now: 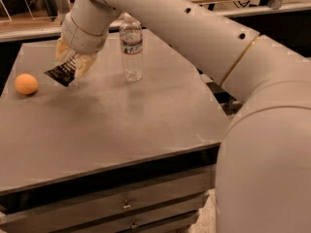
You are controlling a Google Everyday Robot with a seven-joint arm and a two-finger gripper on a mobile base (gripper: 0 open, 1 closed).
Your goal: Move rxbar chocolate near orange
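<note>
The orange (25, 84) sits on the grey table (121, 125) near its left edge. My gripper (73, 62) hangs over the far left part of the table, to the right of the orange. It is shut on the rxbar chocolate (61, 73), a black-wrapped bar that sticks out to the lower left, tilted and held above the table top. The bar's free end is a short way from the orange and apart from it.
A clear plastic water bottle (131, 47) stands upright on the table just right of my gripper. My large white arm (194, 33) crosses the upper right. The table has drawers (126, 205) in front; its right edge drops to a speckled floor.
</note>
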